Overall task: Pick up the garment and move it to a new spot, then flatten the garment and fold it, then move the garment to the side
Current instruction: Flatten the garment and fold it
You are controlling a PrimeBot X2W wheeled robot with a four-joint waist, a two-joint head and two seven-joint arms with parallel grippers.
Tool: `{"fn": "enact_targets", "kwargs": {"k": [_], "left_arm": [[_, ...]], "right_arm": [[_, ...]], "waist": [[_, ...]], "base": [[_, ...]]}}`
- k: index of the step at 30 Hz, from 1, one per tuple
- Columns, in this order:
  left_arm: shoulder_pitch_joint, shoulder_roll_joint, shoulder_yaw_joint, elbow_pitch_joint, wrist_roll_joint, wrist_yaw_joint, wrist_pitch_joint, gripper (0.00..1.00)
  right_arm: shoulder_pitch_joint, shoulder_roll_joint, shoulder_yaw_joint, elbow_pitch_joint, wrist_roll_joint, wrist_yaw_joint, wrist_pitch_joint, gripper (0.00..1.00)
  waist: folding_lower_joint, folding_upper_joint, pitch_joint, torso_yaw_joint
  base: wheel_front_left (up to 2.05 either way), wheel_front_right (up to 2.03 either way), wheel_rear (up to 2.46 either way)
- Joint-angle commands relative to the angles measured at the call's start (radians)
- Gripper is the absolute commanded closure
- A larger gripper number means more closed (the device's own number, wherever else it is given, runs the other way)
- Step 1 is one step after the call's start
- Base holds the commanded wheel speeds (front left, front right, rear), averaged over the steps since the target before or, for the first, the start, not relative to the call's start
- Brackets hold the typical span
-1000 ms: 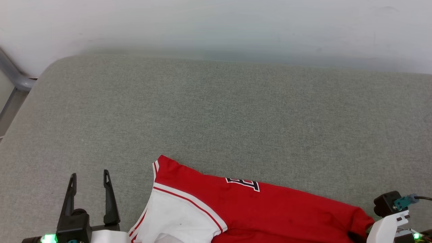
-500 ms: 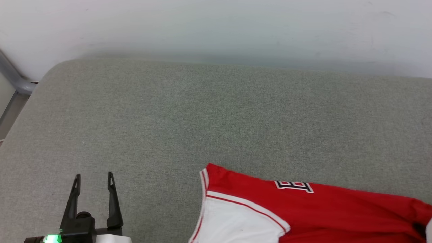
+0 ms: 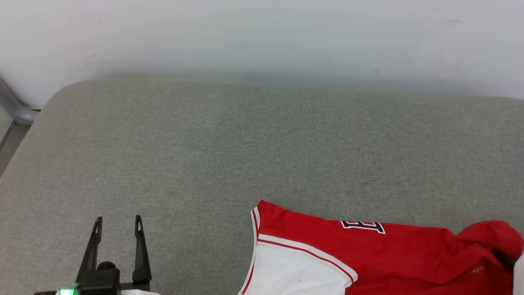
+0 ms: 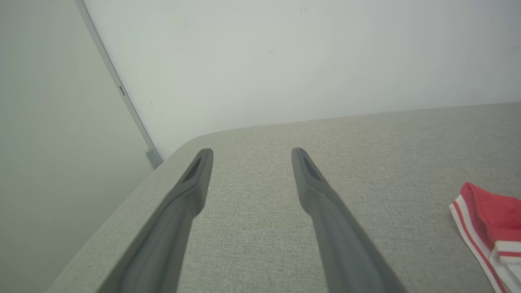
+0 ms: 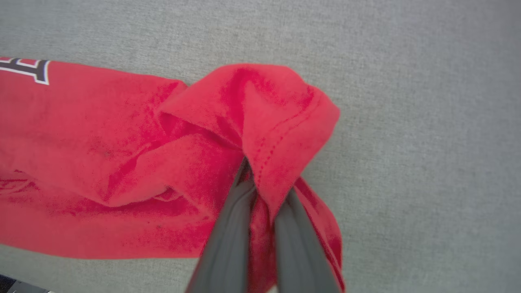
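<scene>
Bright, soft, even light.
The white wall [image 3: 262, 32] is washed out above a faint shaded band at the far edge of the grey fabric-covered table [image 3: 245, 143]. The left pincer [image 4: 249, 156] has dark fingers [image 4: 325, 228] blurred close to the lens; the red jersey shirt [image 5: 81, 134] looks soft and mottled in the right wrist view.

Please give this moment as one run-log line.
right gripper: shut on garment hem | left gripper: open, apart | garment: lying on grey cushion

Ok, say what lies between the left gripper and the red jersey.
Bare grey woven cushion, in the head view, separates left gripper and red white-sleeved jersey.
</scene>
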Motion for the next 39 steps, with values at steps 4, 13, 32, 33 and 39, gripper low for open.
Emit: {"fn": "enact_targets", "kwargs": {"k": [4,13,32,33,39], "left_arm": [[0.014,0.004,0.008,-0.004,0.006,-0.001,-0.004,0.0],[-0.008,-0.002,-0.004,0.0,0.013,-0.011,-0.004,0.0],[-0.071,-0.023,-0.042,0.021,0.016,-0.02,-0.004,0.0],[-0.074,-0.025,-0.044,0.023,0.016,-0.02,-0.004,0.0],[-0.091,-0.031,-0.052,0.026,0.018,-0.02,-0.004,0.0]], "right_arm": [[0.058,0.02,0.017,-0.173,0.003,-0.001,0.032,1.0],[0.056,0.091,0.121,-0.465,-0.066,-0.001,0.154,1.0],[-0.474,0.233,0.748,-0.243,-0.066,-0.001,0.098,1.0],[-0.493,0.242,0.768,-0.22,-0.071,-0.001,0.094,1.0],[-0.566,0.298,0.877,-0.061,-0.044,-0.001,0.078,1.0]], "waist": [[-0.0001,-0.0001,-0.007,-0.006],[-0.0001,-0.0001,-0.001,0.002],[-0.0001,-0.0001,0.07,0.083],[-0.0001,-0.0001,0.074,0.086],[-0.0001,-0.0001,0.092,0.099]], "base": [[0.0,0.0,0.0],[0.0,0.0,0.0],[0.0,0.0,0.0],[0.0,0.0,0.0],[0.0,0.0,0.0]]}}
